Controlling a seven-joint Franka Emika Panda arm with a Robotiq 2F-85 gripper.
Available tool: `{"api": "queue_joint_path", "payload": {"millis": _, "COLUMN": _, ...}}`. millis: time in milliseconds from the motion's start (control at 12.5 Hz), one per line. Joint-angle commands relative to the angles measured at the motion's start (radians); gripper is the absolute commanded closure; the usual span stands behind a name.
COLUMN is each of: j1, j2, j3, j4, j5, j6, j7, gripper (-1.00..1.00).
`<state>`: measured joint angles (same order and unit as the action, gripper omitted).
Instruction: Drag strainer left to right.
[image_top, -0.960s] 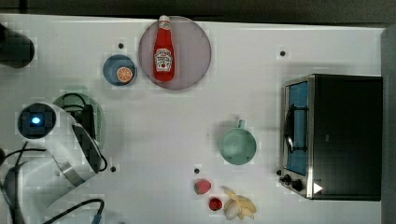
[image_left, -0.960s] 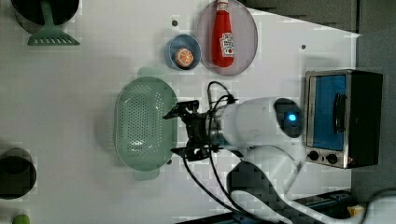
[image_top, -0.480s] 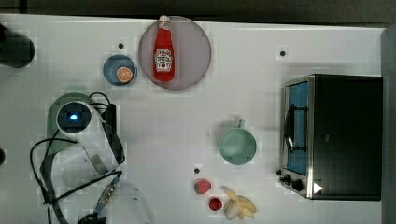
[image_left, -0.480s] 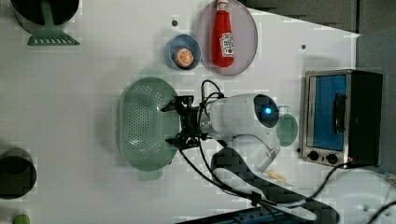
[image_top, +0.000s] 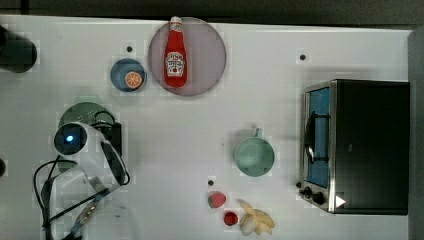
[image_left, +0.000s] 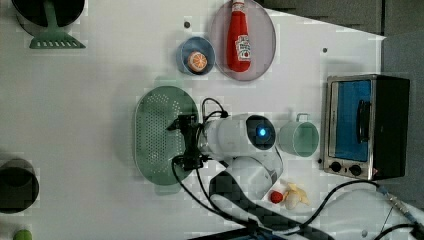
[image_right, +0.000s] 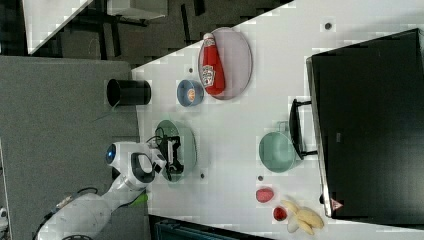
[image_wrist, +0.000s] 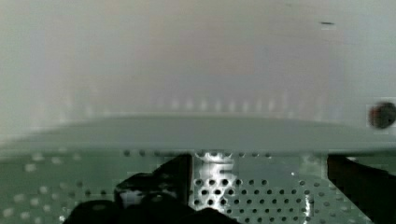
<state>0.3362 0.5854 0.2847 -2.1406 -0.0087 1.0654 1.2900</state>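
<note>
Strainer (image_left: 155, 132) — we see it on the bench (image_left: 100, 100), at 7 o'clock from the blue bowl (image_left: 196, 56) in the left view | jaws spread wide, grasping nothing — gripper (image_left: 186, 139) over its perforated bowl by the rim | mug (image_left: 299, 139) well apart

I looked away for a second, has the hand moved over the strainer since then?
Yes. In the left view the hand has shifted toward the left view's left, away from the toaster oven, farther over the strainer.

White rounded arm (image_left: 235, 140), glowing blue light on wrist, black fingers (image_left: 186, 142), loose black cables along links.
</note>
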Motion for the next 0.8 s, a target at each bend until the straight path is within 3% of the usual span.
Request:
{"api": "queue_joint_path", "payload": {"millis": 80, "j1": 0.031, "j2": -0.028, "j3": -0.063, "j4": 0.026, "j5": -0.002, "j6": -0.008, "j7": 0.039, "gripper": -1.00}}
{"api": "queue_joint_path", "payload": {"millis": 400, "j1": 0.002, "j2": -0.042, "j3": -0.100, "j4": 0.014, "j5": -0.002, "j6": -0.013, "j7": 0.034, "gripper": -1.00}}
{"api": "queue_joint_path", "payload": {"millis": 800, "j1": -0.081, "j2": -0.104, "j3": -0.114, "j4": -0.051, "j5": -0.002, "j6": -0.028, "j7": -0.052, "gripper": -1.00}}
